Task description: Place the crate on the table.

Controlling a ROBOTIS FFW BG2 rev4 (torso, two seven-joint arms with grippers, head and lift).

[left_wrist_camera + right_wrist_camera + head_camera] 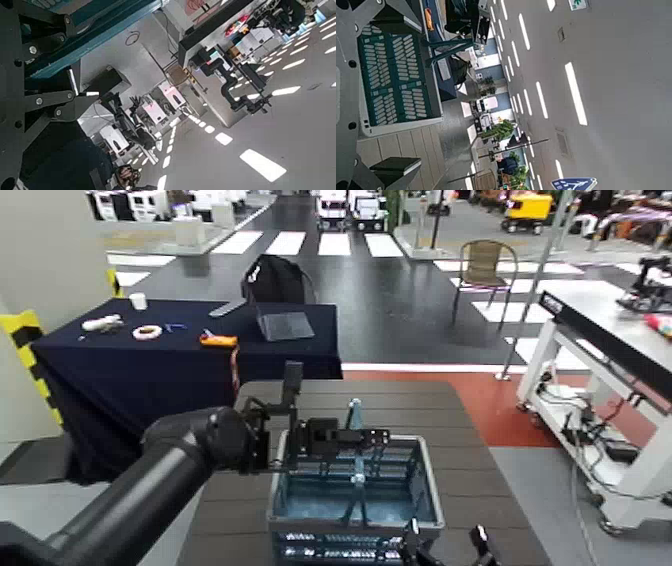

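Note:
The blue-grey slotted crate (pixel 355 495) rests on the dark brown plank table (pixel 470 450), with its thin teal handle (pixel 355 418) standing up. My left gripper (pixel 340 435) is at the crate's handle. It is closed, and the handle is held between its fingers (pixel 103 83). My right gripper (pixel 445 542) is open and empty just off the crate's near right corner. The right wrist view shows the crate (pixel 395 75) on the planks (pixel 411 150) ahead of the fingers (pixel 395 170).
A table draped in navy cloth (pixel 120 380) with a laptop (pixel 283 323) and small items stands behind on the left. A white-framed workbench (pixel 600 330) is on the right, and a chair (pixel 487 270) stands farther back.

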